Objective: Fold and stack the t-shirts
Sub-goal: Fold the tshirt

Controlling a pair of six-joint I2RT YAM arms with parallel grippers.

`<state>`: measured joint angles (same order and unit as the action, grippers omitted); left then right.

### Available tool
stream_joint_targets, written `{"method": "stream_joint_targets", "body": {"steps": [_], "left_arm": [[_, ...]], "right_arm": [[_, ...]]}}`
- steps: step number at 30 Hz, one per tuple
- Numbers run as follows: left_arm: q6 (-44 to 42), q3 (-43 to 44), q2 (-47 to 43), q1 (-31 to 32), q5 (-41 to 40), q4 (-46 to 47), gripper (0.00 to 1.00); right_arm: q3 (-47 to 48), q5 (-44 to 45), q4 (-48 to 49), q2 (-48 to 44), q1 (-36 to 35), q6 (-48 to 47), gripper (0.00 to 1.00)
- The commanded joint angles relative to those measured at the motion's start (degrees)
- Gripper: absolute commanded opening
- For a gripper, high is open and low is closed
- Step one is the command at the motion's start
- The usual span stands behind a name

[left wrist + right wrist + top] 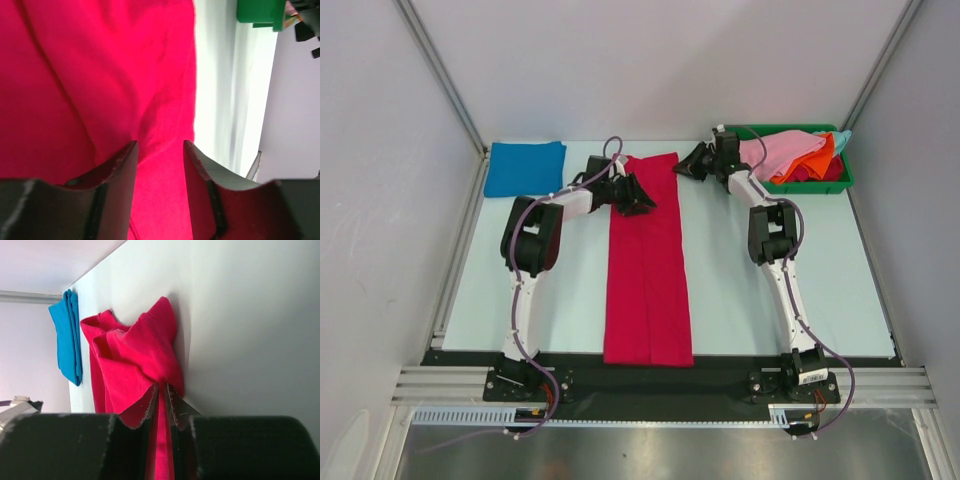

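Note:
The crimson t-shirt (648, 290) lies as a long narrow strip down the middle of the table, its far end by both grippers. My left gripper (642, 196) hovers over the strip's far left part. In the left wrist view the left gripper (160, 145) stands open, with crimson cloth (75, 75) spread just beyond the fingertips. My right gripper (682, 166) is at the far right corner. The right wrist view shows the right gripper (162, 385) shut on a bunched fold of the crimson cloth (135, 355). A folded blue t-shirt (525, 168) rests at the far left.
A green bin (790, 189) at the far right holds a pink t-shirt (780, 150), an orange one (810, 162) and a light blue one (842, 138). White walls close in the table on three sides. The bin's corner (257, 12) shows in the left wrist view.

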<state>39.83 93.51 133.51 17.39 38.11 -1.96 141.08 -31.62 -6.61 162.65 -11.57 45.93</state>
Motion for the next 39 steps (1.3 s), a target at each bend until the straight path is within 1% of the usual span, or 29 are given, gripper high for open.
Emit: {"method": "stream_joint_targets", "body": {"steps": [1, 2, 3, 6, 9, 12, 13, 14, 16, 21, 31, 35, 39], "left_arm": [[-1.2, 4.0, -3.6, 0.2, 1.8, -2.3, 0.48], [-1.1, 4.9, -3.9, 0.4, 1.6, -2.4, 0.48], [-1.1, 5.4, -4.2, 1.0, 0.5, -3.1, 0.49], [-2.5, 5.8, -5.6, 2.7, -2.3, -2.7, 0.49], [-2.1, 3.8, -6.8, 4.1, -4.0, 0.5, 0.48], [-0.1, 5.1, -4.9, 4.8, -3.8, 1.7, 0.46], [0.4, 6.1, -3.9, 4.8, -4.0, 1.2, 0.44], [0.6, 8.5, -1.4, 4.8, -4.1, -2.2, 0.43], [0.9, 9.9, 0.4, 4.8, -4.3, -4.8, 0.41], [2.1, 6.4, 1.6, 4.8, -5.3, -3.8, 0.4], [3.1, 4.9, 2.1, 4.9, -4.7, -2.9, 0.4], [3.1, 4.1, 2.2, 5.2, -4.3, -3.3, 0.4], [2.7, 1.7, 1.1, 5.6, -4.3, -3.8, 0.4]], "right_arm": [[0.0, -1.3, -2.0, -4.0, -0.4, -3.0, 0.16], [-0.8, -1.2, -1.6, -4.8, -0.4, -3.2, 0.19], [-1.6, -0.9, -1.6, -5.5, -0.4, -3.6, 0.27], [-0.6, -1.1, -2.9, -6.7, 0.0, -3.3, 0.36], [-0.1, -1.7, -4.3, -7.6, 0.4, -3.1, 0.36], [-0.4, -1.9, -5.0, -9.2, 0.6, -3.5, 0.36], [-0.5, -2.0, -5.0, -9.5, 0.6, -3.6, 0.36], [-1.0, -2.0, -5.1, -9.8, 0.6, -3.6, 0.37], [-1.8, -2.7, -4.4, -10.9, 0.2, -3.6, 0.37], [-4.8, -2.9, -3.2, -12.9, -1.1, -4.8, 0.37], [-6.0, -4.2, 1.7, -7.4, -2.6, -0.1, 0.34], [-4.7, -1.8, 1.6, -3.8, -2.1, -1.6, 0.35], [0.2, -1.3, 0.1, 0.4, -1.0, -1.2, 0.36]]}}
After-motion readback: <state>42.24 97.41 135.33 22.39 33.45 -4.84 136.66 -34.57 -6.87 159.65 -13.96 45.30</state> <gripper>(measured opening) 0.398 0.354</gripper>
